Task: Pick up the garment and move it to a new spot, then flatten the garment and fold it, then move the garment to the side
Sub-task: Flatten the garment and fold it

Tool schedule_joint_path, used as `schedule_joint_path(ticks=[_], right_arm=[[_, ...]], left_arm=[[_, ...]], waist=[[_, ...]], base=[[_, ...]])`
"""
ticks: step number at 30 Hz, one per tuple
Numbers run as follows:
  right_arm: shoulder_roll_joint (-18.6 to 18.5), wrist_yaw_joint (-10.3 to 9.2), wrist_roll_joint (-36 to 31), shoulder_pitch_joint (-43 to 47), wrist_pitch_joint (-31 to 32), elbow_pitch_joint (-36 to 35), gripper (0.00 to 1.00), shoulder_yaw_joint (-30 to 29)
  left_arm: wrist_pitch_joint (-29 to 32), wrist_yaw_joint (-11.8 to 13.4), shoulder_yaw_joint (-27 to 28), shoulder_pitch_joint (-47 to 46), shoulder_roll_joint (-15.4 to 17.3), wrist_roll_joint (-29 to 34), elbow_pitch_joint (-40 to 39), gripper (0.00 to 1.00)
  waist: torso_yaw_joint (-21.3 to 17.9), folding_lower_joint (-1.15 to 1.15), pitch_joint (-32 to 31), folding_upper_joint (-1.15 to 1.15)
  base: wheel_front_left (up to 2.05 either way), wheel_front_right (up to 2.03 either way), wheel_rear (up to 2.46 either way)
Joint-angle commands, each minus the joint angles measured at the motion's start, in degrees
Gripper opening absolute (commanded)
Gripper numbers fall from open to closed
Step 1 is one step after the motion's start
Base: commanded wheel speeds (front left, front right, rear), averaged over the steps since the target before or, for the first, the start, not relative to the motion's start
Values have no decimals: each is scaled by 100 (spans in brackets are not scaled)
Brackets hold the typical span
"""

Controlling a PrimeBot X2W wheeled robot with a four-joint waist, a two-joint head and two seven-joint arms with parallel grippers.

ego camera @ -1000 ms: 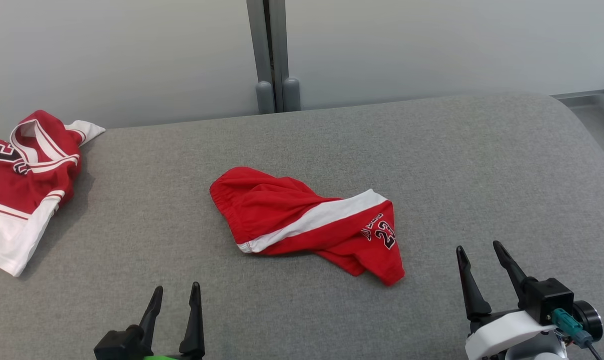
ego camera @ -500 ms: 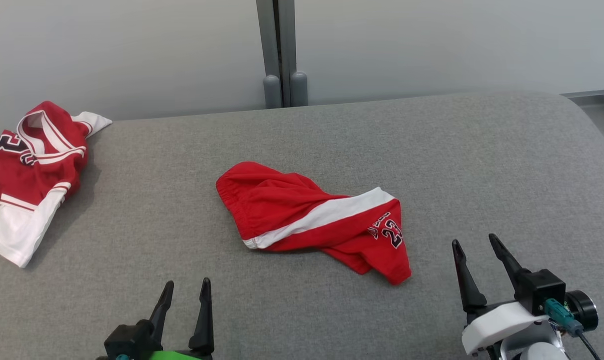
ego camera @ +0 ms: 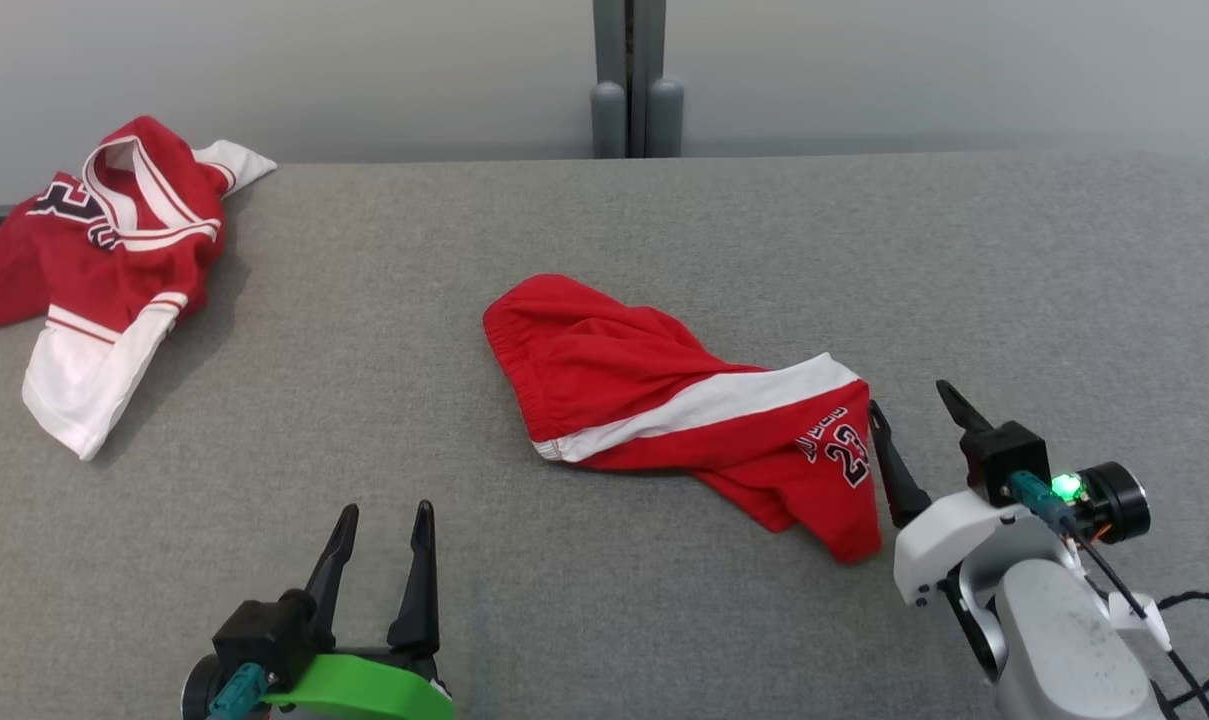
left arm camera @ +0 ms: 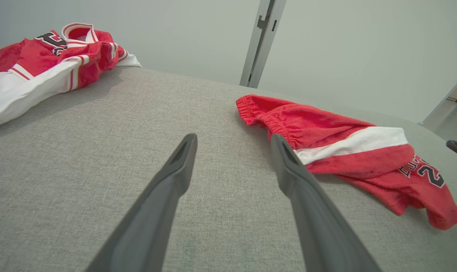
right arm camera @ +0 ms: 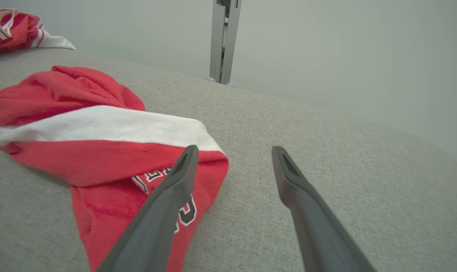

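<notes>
Red shorts with a white stripe and the number 23 lie crumpled in the middle of the grey table. They show also as the shorts in the left wrist view and the shorts in the right wrist view. My right gripper is open right beside the shorts' right edge, its left finger over the printed corner. My left gripper stands open near the front edge, left of the shorts, with nothing between its fingers.
A red and white jersey lies bunched at the table's far left, seen too as the jersey. A grey post stands against the pale wall behind the table.
The camera has turned and tilted, shifting the whole picture. My right gripper has moved forward and left, up to the shorts' right edge. The left gripper has hardly moved. The garments lie as before.
</notes>
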Motion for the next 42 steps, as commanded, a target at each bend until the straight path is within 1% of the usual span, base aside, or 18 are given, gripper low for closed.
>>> schedule_joint_path(ticks=[1,4,9,17,18,19,20,21,26,30,33,35,37,39,42], right_arm=[[-55,-4,-113,-194,-13,173,100,-60],[-187,-4,-265,-568,-12,726,100,-45],[-366,-4,-278,-1151,-13,1653,100,262],[-367,0,352,-1791,67,2781,100,1348],[-342,0,466,-1837,109,2899,69,1515],[-324,0,561,-1863,130,2977,47,1645],[-307,1,706,-1903,177,3069,18,1804],[-305,1,808,-1936,186,3109,0,1922],[-460,-2,1261,-2199,61,3042,0,2306],[-646,-5,1325,-2396,-10,2825,0,2392],[-775,-5,1189,-2467,-12,2568,0,2335],[-928,-5,996,-2464,-14,2315,0,2282],[-1074,-5,786,-2373,-16,2042,0,2208],[-1230,-5,465,-2207,-15,1751,3,2155],[-1335,-5,158,-1936,-16,1375,4,2041]], left_arm=[[-3,25,20,-118,11,-50,-36,100],[-3,26,28,-198,11,-58,-76,100],[-3,44,-3,-306,10,-101,-97,100],[-3,77,-63,-401,11,-133,-77,100],[-3,73,-71,-410,11,-140,-72,100],[-3,75,-76,-412,10,-137,-69,100],[-3,73,-78,-415,11,-133,-65,100],[-3,77,-81,-416,11,-131,-64,100],[-3,103,-60,-379,10,-92,-84,100],[-3,96,-47,-353,11,-37,-92,100],[-3,83,-18,-336,11,-7,-98,100],[-3,68,-16,-315,11,0,-101,100],[-3,62,-12,-289,11,15,-107,100],[-3,56,5,-250,11,26,-106,100],[-3,52,29,-215,11,34,-106,100]], waist=[[260,0,281,0],[367,0,444,0],[481,0,636,0],[536,0,770,0],[539,0,771,0],[539,0,770,0],[538,0,767,0],[534,0,762,0],[453,0,708,0],[343,0,607,0],[256,0,526,0],[206,0,476,0],[169,0,437,0],[132,0,395,0],[91,0,356,0]], base=[[0,0,0],[0,0,0],[0,0,0],[0,0,0],[0,0,0],[0,0,0],[0,0,0],[0,0,0],[0,0,0],[0,0,0],[0,0,0],[0,0,0],[0,0,0],[0,0,0],[0,0,0]])
